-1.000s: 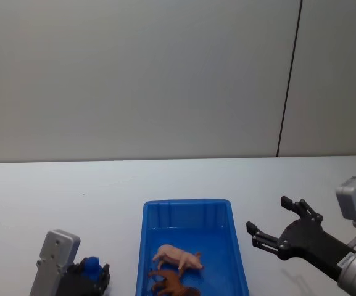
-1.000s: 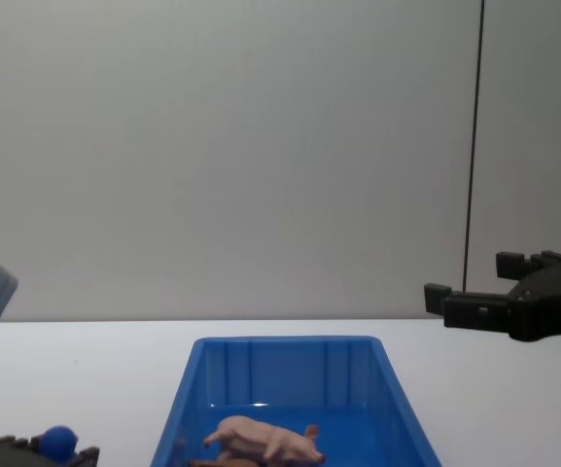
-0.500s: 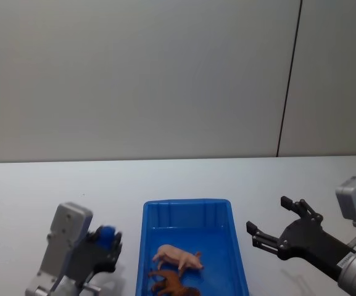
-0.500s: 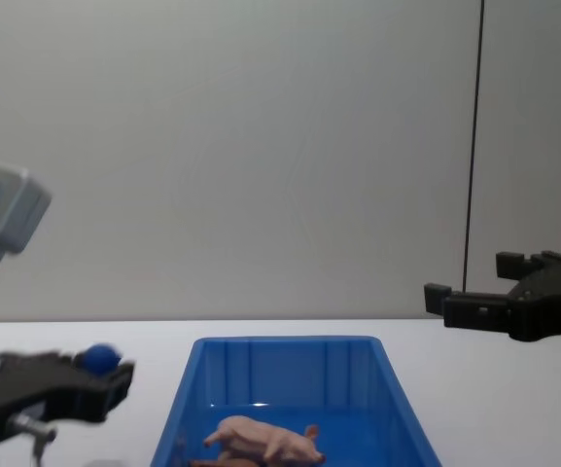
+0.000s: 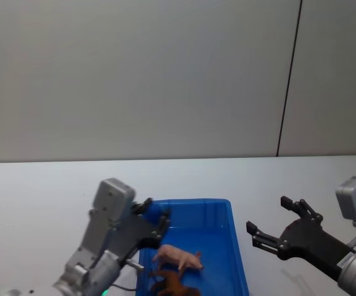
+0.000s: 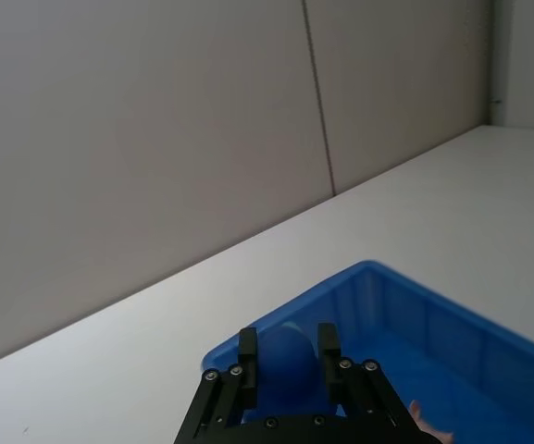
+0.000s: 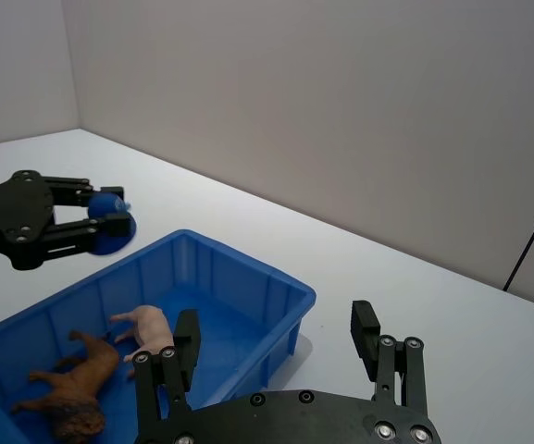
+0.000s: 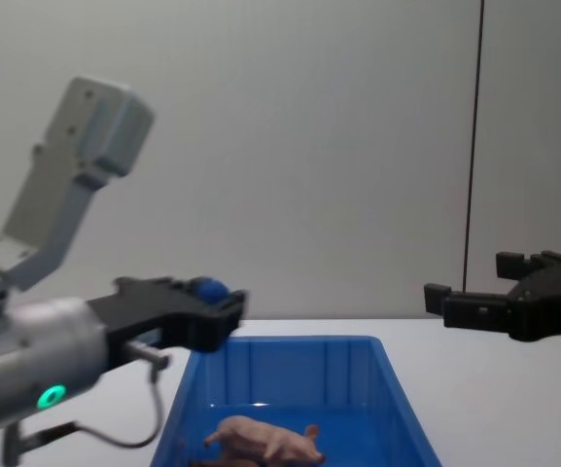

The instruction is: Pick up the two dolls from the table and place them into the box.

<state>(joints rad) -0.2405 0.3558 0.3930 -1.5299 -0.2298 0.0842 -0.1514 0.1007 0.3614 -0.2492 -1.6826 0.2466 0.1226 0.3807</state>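
Head view: one blue box (image 5: 238, 246) sits on the white table (image 5: 42, 191) and holds two dolls, a pink pig (image 5: 179, 256) and a brown animal (image 5: 173, 285). Above its left rim, the left gripper (image 5: 155, 217) pinches one small blue ball (image 5: 153, 213). Beside the box, the right gripper (image 5: 275, 227) hovers, fingers spread, empty.
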